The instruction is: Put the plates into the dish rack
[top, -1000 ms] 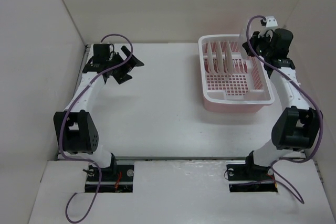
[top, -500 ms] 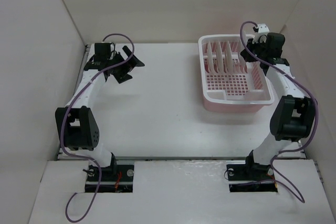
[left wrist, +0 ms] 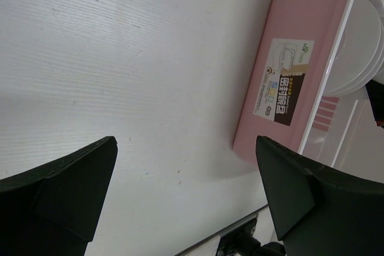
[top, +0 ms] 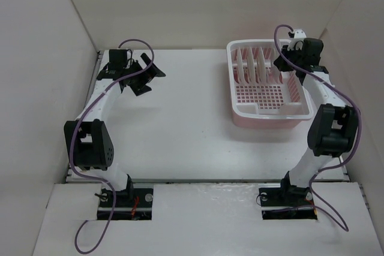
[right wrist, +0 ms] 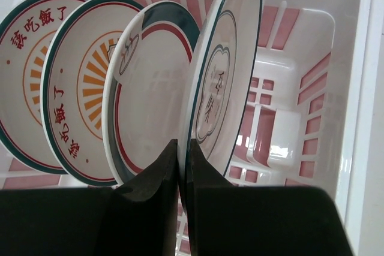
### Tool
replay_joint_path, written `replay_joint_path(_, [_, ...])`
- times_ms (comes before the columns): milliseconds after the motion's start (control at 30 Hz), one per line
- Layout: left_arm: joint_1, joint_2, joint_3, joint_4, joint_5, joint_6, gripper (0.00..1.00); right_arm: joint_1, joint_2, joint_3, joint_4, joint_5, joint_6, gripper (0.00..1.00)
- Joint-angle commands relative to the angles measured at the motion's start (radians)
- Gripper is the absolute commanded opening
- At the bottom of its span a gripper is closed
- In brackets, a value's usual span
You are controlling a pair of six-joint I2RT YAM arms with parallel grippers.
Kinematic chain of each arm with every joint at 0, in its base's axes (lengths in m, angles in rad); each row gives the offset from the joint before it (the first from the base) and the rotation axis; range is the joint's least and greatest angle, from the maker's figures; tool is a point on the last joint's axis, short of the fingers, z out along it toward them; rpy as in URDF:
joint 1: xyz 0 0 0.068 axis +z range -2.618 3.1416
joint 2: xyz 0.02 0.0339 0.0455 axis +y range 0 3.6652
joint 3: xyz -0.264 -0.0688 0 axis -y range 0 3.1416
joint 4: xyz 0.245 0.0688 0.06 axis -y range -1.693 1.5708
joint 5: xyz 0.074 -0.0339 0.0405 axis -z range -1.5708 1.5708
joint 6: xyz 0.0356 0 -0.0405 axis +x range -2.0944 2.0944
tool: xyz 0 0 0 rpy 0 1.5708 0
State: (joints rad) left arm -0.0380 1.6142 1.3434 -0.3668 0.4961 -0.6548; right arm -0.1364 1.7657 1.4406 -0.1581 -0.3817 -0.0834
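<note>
Right wrist view, closest in: the right tool [right wrist: 182,148] has its two dark fingers pressed together on the lower rim of the grey-flower plate [right wrist: 219,82], which it appears to be pinching. This plate stands on edge inside the dish rack [right wrist: 354,58], tilted, with its bottom edge hidden behind the fingers. Just beyond it stand three more plates in a row: the green-banded plate [right wrist: 153,88], then two orange sunburst plates [right wrist: 90,88], all upright. Behind them is the white far wall of the pink rack.

All four plates look loaded, so the step in hand seems to be letting go of the last one. To do it well, the plate's bottom edge should be seated between the divider prongs first. The fingers should then part slowly and draw straight back along the rim, so that the plate is not tipped onto its neighbour.

Well apart, on the other side of the tabletop [left wrist: 120,58], the left tool [left wrist: 186,142] hangs with fingers spread wide, holding nothing.
</note>
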Motion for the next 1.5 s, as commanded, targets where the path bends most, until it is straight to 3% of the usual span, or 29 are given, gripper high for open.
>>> replay_joint_path(0, [-0.002, -0.004, 0.033, 0.017, 0.013, 0.012, 1.00, 0.001, 0.000, 0.046, 0.054, 0.006, 0.011, 0.00])
replay_joint_path(367, [-0.002, 0.015, 0.023, 0.017, 0.013, 0.012, 1.00, -0.008, 0.018, 0.027, 0.054, 0.067, 0.011, 0.00])
replay_joint_path(400, [-0.002, 0.015, 0.023, 0.017, 0.013, 0.021, 1.00, -0.008, 0.018, 0.027, 0.054, 0.067, 0.011, 0.10])
replay_joint_path(700, [-0.002, 0.024, 0.033, 0.008, 0.013, 0.021, 1.00, -0.008, 0.028, 0.036, 0.045, 0.086, 0.011, 0.43])
replay_joint_path(833, [-0.002, 0.024, 0.033, 0.008, 0.013, 0.021, 1.00, -0.008, 0.017, 0.057, 0.022, 0.076, 0.020, 0.50])
replay_joint_path(933, [-0.002, 0.024, 0.033, 0.008, 0.013, 0.021, 1.00, -0.008, -0.032, 0.102, 0.002, 0.076, 0.040, 0.71])
replay_joint_path(1000, [-0.002, 0.033, 0.033, 0.008, 0.013, 0.030, 1.00, -0.008, -0.075, 0.139, -0.026, 0.086, 0.054, 1.00])
replay_joint_path(1233, [-0.002, 0.024, 0.141, -0.067, -0.076, 0.069, 1.00, -0.008, -0.193, 0.288, -0.154, 0.107, 0.112, 1.00])
replay_joint_path(1467, [-0.055, -0.088, 0.286, -0.152, -0.217, 0.080, 1.00, 0.012, -0.308, 0.402, -0.300, 0.119, 0.146, 1.00])
